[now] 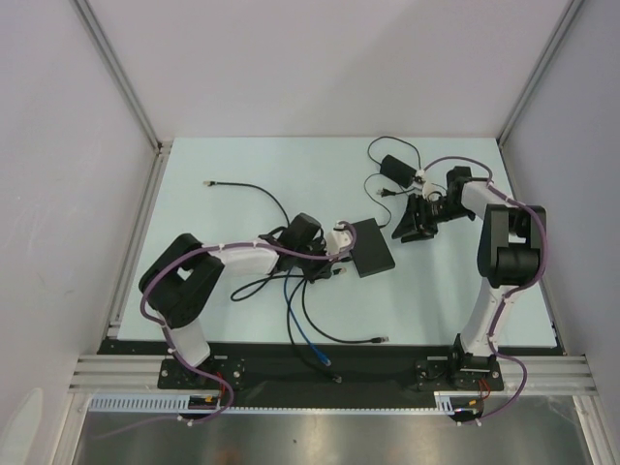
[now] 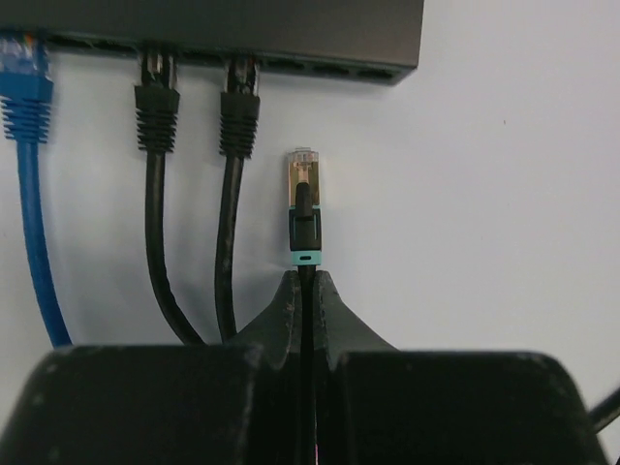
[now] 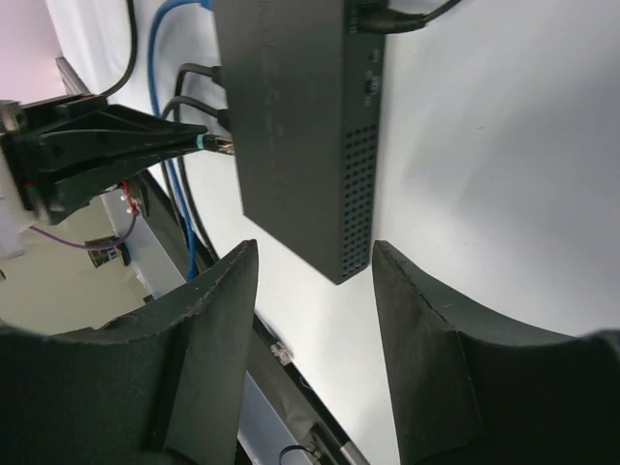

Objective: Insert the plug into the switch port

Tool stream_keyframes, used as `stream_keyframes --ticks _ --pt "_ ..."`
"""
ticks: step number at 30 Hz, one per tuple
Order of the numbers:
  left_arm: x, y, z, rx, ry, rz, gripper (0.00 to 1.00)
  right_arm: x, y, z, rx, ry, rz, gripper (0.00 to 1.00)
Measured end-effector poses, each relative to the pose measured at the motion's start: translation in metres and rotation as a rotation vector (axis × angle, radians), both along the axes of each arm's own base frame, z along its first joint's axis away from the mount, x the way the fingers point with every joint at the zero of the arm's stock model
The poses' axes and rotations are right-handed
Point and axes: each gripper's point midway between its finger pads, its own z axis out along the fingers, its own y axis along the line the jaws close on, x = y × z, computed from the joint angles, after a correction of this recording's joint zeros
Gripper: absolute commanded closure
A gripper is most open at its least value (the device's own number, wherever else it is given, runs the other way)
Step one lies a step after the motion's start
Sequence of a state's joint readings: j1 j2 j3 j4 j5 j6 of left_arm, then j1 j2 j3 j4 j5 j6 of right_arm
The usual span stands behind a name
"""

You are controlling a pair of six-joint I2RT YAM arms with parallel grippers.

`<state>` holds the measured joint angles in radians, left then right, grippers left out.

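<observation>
Switch: the switch (image 1: pixel 372 247) lies flat about mid-bench, a little toward the right edge, its socket side facing the left arm
Plug: the plug (image 2: pixel 303 184) sits just short of that socket side, not touching, gold tip toward the sockets
Left gripper: the left gripper (image 2: pixel 308 291) is pinched tight on the cord right behind the plug's teal collar
Right gripper: the right gripper (image 3: pixel 312 254) stands wide apart and holds nothing; the switch's near corner shows between its fingers, contact cannot be told
Key relation: the plug's long axis runs straight out from the jaws, square to the socket side; free sockets lie ahead, right of the two black cables (image 2: pixel 238 116); the left arm is nearer and carries the plug
Judged next: a short straight push forward, probably with a small sideways trim
Left wrist only: the sockets, the gap to close
Right wrist only: the switch's vented side
Top only: both arms' placing on the bench
</observation>
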<state>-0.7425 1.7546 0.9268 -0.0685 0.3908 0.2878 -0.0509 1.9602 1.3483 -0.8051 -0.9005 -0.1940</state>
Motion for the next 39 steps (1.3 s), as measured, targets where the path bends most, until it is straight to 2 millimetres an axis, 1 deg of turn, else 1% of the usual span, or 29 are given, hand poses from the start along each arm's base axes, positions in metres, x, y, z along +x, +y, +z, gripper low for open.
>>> stream_keyframes --ticks 3,7,11,14,22,29,37,39 --pt "0.006 -0.008 0.003 -0.023 -0.012 0.014 1.00 0.003 -0.003 -0.011 -0.013 0.006 -0.004 0.44" --pt "0.006 -0.017 0.008 -0.046 -0.039 0.003 1.00 0.006 -0.004 -0.022 -0.017 0.024 -0.011 0.46" --pt "0.005 -0.027 0.012 -0.069 -0.062 -0.016 1.00 0.006 -0.003 -0.028 -0.011 0.033 -0.025 0.48" --pt "0.004 -0.030 0.013 -0.079 -0.070 -0.023 1.00 0.006 0.000 -0.030 0.002 0.043 -0.035 0.50" --pt "0.006 -0.031 0.014 -0.084 -0.087 -0.018 1.00 -0.006 0.014 -0.035 0.029 0.085 -0.028 0.53" --pt "0.007 -0.032 0.013 -0.090 -0.093 -0.018 1.00 -0.009 0.022 -0.031 0.055 0.104 -0.023 0.55" --pt "0.009 -0.029 -0.001 -0.057 -0.087 -0.006 1.00 -0.010 0.026 -0.030 0.085 0.128 -0.029 0.56" --pt "0.009 -0.029 -0.002 -0.058 -0.094 -0.008 1.00 -0.010 0.026 -0.030 0.093 0.136 -0.032 0.56"
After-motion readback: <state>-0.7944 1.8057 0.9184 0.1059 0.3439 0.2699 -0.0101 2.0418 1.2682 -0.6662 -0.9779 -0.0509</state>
